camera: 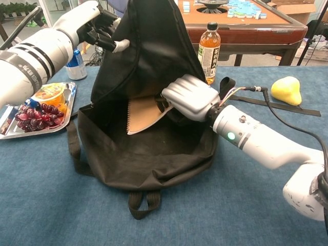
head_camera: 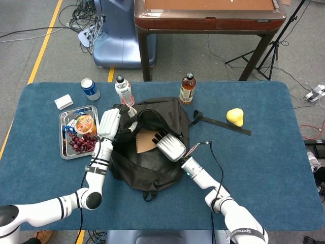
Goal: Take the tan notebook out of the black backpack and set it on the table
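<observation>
The black backpack (camera: 154, 154) is seen lying on the blue worktop (head_camera: 264, 152), and its upper flap is being held up by the left hand (camera: 95, 28), whose fingers (camera: 105, 38) are clamped on the fabric edge at the top of the opening. Inside the opening, the tan notebook (camera: 146, 114) is seen tilted, with its spiral edge turned away from the right hand (camera: 190, 97). That hand is reached into the bag, and its fingers (head_camera: 161, 136) are closed over the notebook's near corner; the fingertips themselves are hidden behind the hand in the chest view, but the notebook is lifted at that end and appears to be held. The notebook is wholly within the backpack.

To the left of the left hand, a metal tray (head_camera: 65, 147) with grapes (head_camera: 81, 143) and an orange-lidded cup (head_camera: 84, 123) is seen, with a blue can (head_camera: 90, 89) further out. An amber bottle (camera: 208, 51) is stood just behind the bag, beyond the right fingers, and a yellow pear-shaped object (camera: 286, 90) is lying well apart from them.
</observation>
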You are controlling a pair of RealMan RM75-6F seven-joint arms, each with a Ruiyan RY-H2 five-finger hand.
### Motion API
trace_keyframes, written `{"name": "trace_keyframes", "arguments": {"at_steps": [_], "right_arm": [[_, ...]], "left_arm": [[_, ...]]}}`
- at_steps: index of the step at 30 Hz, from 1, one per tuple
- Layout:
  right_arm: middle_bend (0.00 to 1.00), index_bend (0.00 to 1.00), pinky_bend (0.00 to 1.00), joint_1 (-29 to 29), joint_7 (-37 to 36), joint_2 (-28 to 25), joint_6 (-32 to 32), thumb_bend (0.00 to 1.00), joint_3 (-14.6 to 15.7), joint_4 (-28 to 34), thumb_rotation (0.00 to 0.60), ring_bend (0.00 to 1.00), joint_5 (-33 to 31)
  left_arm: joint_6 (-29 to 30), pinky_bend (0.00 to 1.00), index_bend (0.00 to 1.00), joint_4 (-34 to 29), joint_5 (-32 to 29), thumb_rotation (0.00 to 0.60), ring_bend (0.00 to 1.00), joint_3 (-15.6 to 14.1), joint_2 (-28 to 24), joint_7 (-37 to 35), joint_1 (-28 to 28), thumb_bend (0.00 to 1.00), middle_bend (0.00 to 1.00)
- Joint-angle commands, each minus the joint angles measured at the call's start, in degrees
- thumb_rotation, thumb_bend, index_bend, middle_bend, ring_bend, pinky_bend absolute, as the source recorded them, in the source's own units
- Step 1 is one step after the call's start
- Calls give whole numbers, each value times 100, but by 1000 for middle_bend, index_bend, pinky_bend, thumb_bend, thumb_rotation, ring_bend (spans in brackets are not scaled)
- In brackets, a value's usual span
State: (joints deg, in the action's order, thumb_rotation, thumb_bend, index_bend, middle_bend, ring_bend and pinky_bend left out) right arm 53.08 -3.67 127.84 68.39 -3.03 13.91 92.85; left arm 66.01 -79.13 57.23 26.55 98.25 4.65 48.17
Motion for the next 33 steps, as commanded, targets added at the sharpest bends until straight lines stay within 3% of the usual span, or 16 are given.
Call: {"name": "trace_keyframes", "arguments": {"at_steps": [1, 9, 19, 26, 33], "right_arm": [[483, 612, 539, 0, -22, -19, 72, 660, 12, -12, 600, 391, -2], [562, 761, 598, -17, -158, -65, 361, 769, 33, 25, 600, 466, 1], [593, 836, 612, -145, -297, -175, 801, 788, 96, 341, 600, 507, 53], [598, 868, 612, -341, -227, -496, 1062, 788, 220, 933, 600, 517, 166], [612, 886, 615, -481, -14, -1039, 1325, 789, 283, 1968, 600, 530, 293]], "left_arm": [[3, 190, 748, 11, -10, 600, 306, 10, 0, 8, 7, 347, 423], [-5, 190, 748, 24, -84, 600, 305, 57, 1, 17, 23, 347, 423], [-3, 190, 748, -41, -169, 600, 306, 77, -42, 68, 13, 347, 423], [10, 190, 749, -102, -204, 600, 306, 63, -74, 132, 4, 347, 423], [32, 190, 748, -172, -257, 600, 306, 78, -135, 225, -2, 347, 423]]}}
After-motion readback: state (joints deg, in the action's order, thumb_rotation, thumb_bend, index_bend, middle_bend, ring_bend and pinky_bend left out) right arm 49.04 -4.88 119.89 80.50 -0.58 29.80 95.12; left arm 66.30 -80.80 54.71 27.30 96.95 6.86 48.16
